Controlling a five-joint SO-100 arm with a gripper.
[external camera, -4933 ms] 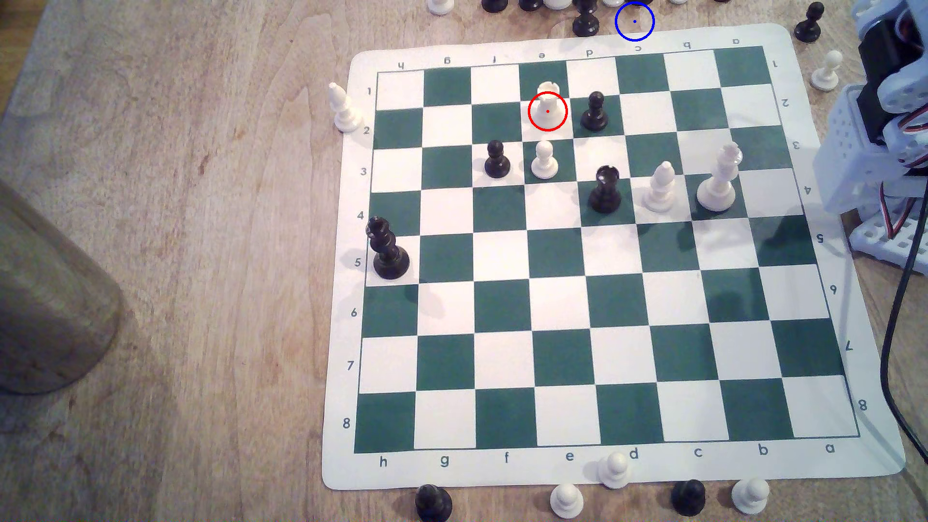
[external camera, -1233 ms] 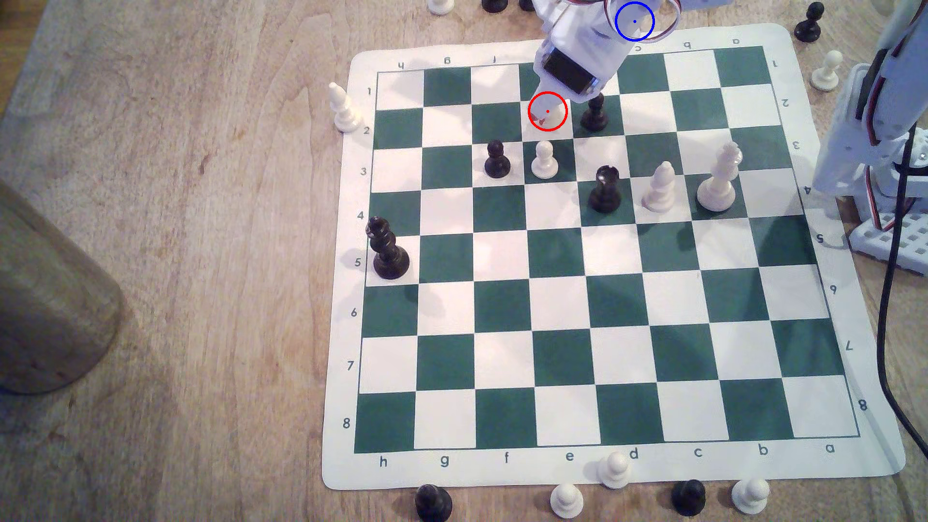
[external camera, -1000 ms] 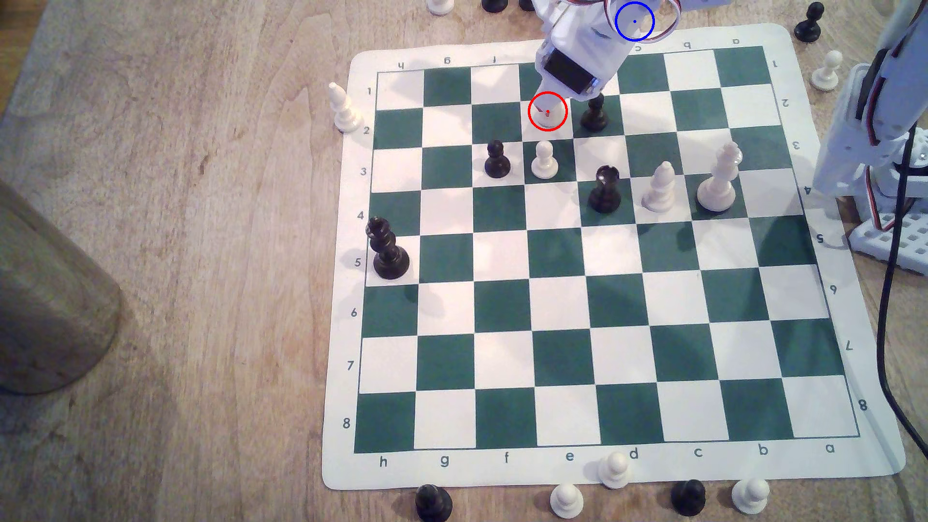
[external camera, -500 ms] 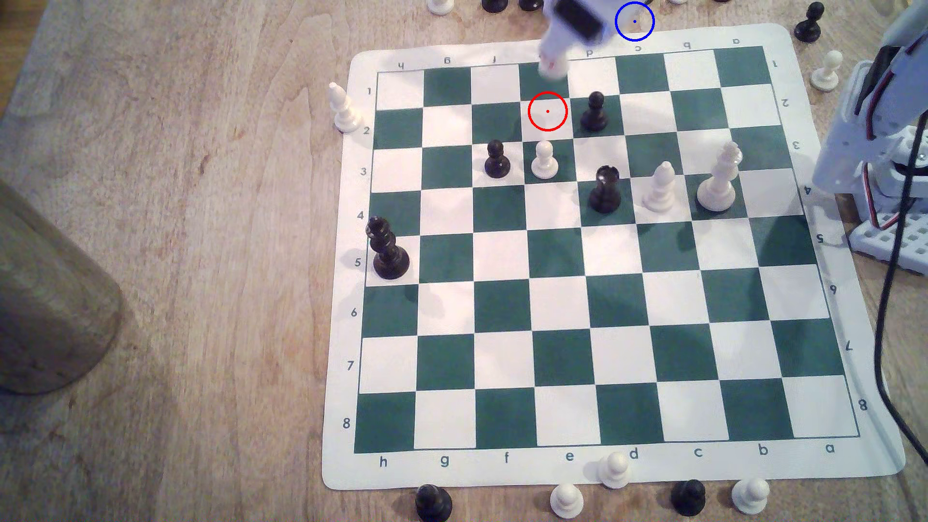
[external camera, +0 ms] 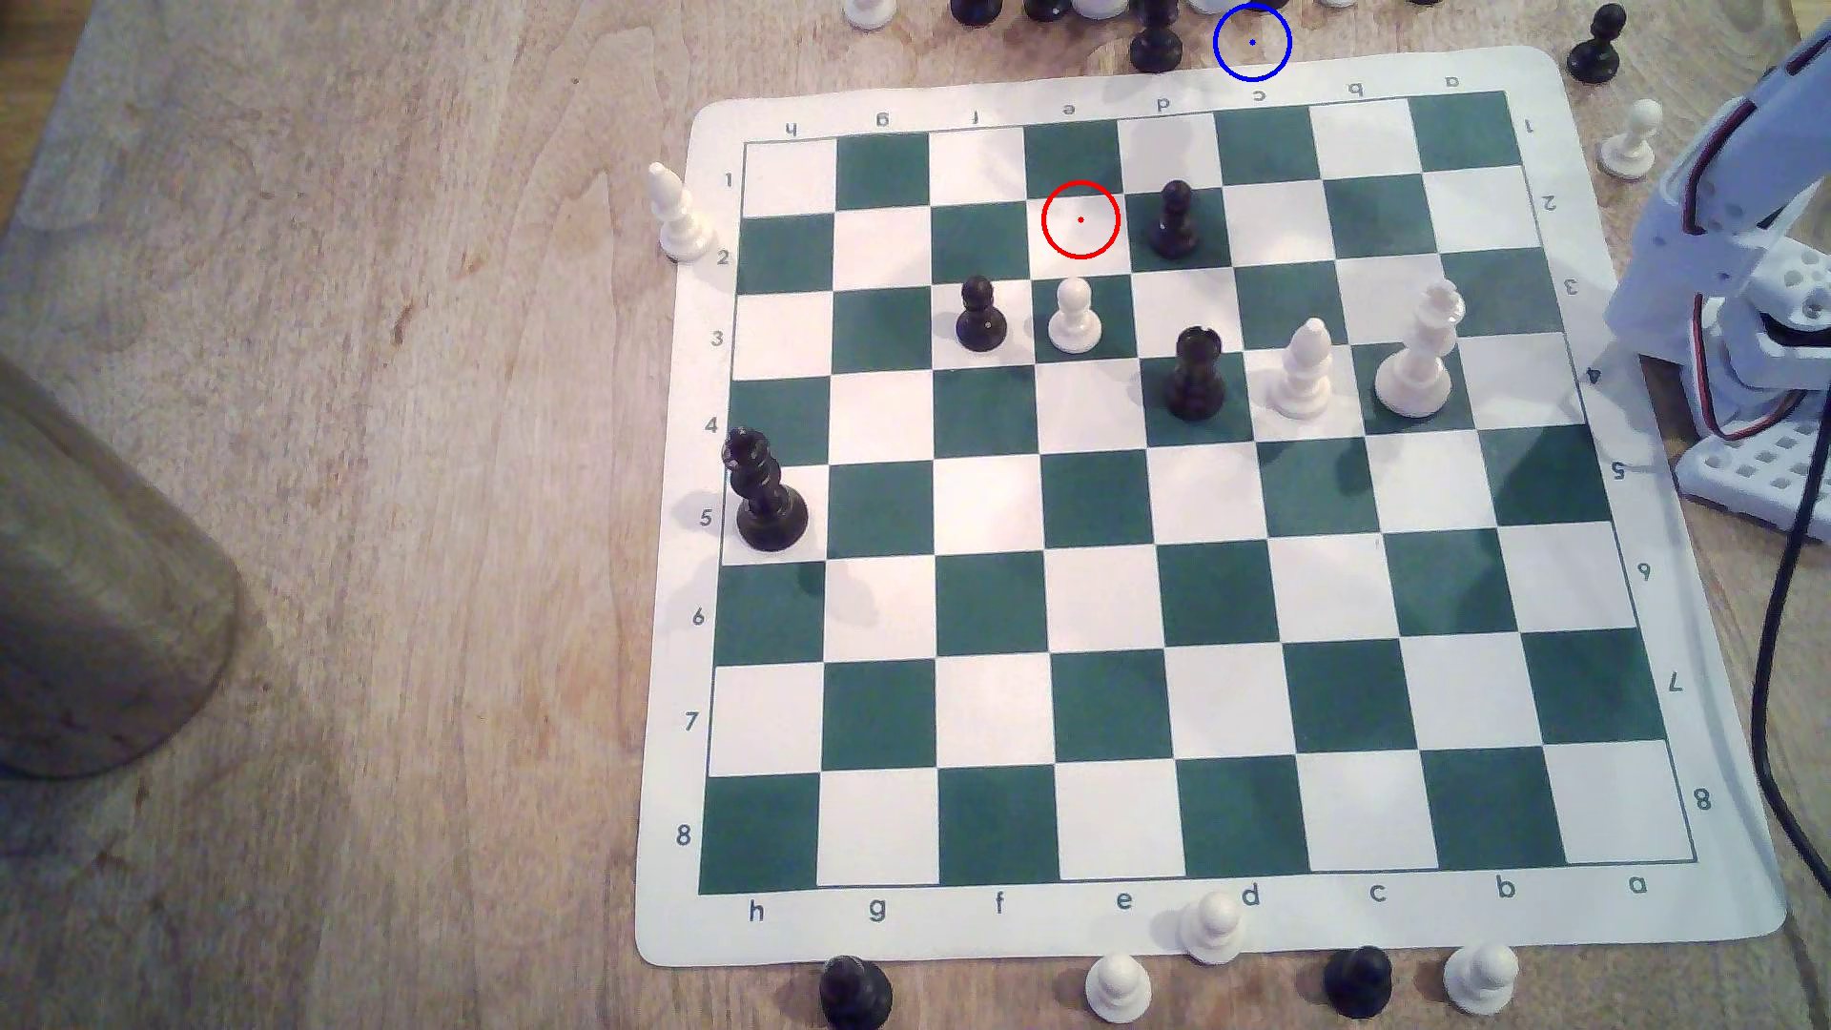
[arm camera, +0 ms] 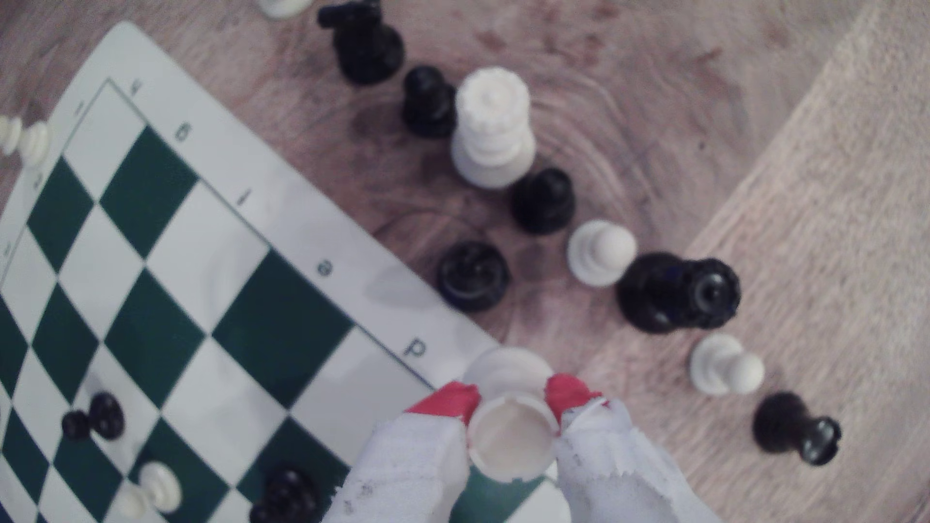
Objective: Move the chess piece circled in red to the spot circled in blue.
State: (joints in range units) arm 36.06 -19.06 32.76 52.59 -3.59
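Surface (external camera: pixel 347 495): light wood grain, carrying everything listed.
Board (external camera: pixel 1674 921): green and white roll-up mat; landmark for all places below.
Arm (external camera: pixel 1724 248): white printed links with red and black wires, off the board's rank-3-to-5 edge at the exterior view's right.
Tool (arm camera: pixel 513 400): white wrapped fingers with red tips (arm camera: pixel 568 395) pinching a white piece, seen in the wrist view over the board's margin by the letter d.
White rook (arm camera: pixel 511 442): the task's piece, held at its battlement top between the red tips, base hanging over the board's edge and the bare wood beside it.
Red-ringed square (external camera: pixel 1080 220): white e2 square of the board, bare.
Blue-ringed spot (external camera: pixel 1252 42): bare wood just beyond the board's c-file edge.
Captured pieces (arm camera: pixel 543 201): black and white, in a row on the wood beyond the board's rank-1 edge.
Black pawn (external camera: pixel 1174 220): on d2, next to the red-ringed square.
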